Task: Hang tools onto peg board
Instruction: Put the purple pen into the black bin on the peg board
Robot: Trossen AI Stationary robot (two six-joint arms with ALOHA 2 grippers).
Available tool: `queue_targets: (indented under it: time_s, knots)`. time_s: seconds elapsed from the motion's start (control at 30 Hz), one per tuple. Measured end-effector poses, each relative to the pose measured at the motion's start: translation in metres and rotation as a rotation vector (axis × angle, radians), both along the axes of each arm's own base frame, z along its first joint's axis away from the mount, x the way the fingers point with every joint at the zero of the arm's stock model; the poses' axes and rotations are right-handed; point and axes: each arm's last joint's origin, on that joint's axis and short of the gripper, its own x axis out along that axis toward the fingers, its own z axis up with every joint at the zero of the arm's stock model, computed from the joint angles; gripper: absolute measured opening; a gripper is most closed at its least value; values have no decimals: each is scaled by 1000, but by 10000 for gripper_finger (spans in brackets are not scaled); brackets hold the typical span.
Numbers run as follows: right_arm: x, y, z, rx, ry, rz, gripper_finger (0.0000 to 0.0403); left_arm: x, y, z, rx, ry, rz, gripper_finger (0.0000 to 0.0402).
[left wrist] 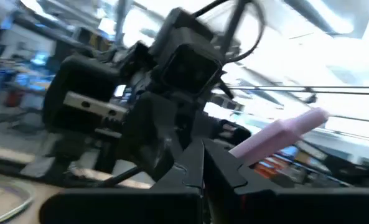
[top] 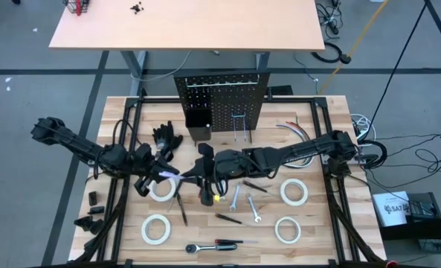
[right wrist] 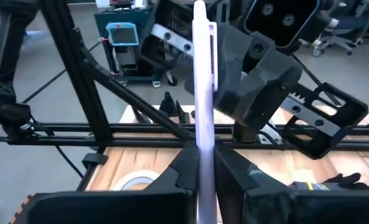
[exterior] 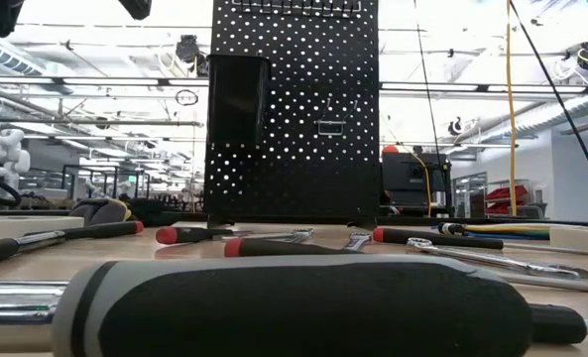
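Well left of the upright black perforated metal peg board (top: 221,100) and nearer the surface's front, the left arm reaches in. Its pincer (top: 161,173) has its tips pressed together, just above one white tape roll (top: 161,189). A second white tape roll (top: 155,228) lies farther forward. A pair of black gloves (top: 166,138) rests just left of the board's foot. Directly in front of the board's black box bin (top: 198,119), the right pincer (top: 203,173) faces the left one closely. It pinches a pale lilac pen, which points sideways from its fingers toward the left pincer. Whether the left pincer also grips that pen cannot be told. Forward of the board's centre lie a slim black-handled screwdriver (top: 227,218), two small silver open-end wrenches (top: 235,197) and, nearest the front edge, a black-handled ratchet (top: 204,247). The board's thin wire hooks (top: 241,128) carry nothing. Right of the board's front, two more white tape rolls (top: 293,191) sit on the surface, one behind the other.
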Motion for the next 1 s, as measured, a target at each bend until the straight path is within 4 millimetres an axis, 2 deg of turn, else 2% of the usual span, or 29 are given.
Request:
queue_targets:
  time_s: [0.17,0.4,0.57,0.77,1.0]
  knots:
    - [1,-6,0,-19,-1,-2,21,0,1,-1,-7,22,46,2]
    - [0,-10,0,-48,9,-17,21,-6,6,-8,22,153,102,2]
    - [-2,-15,7,-70,-13,-121,21,-12,9,-12,33,221,164,2]
    - [-1,-19,4,-72,1,-127,29,-15,6,-10,92,190,25,1]
    - [-1,-18,5,-69,-4,-119,25,-21,8,-2,148,105,46,1]
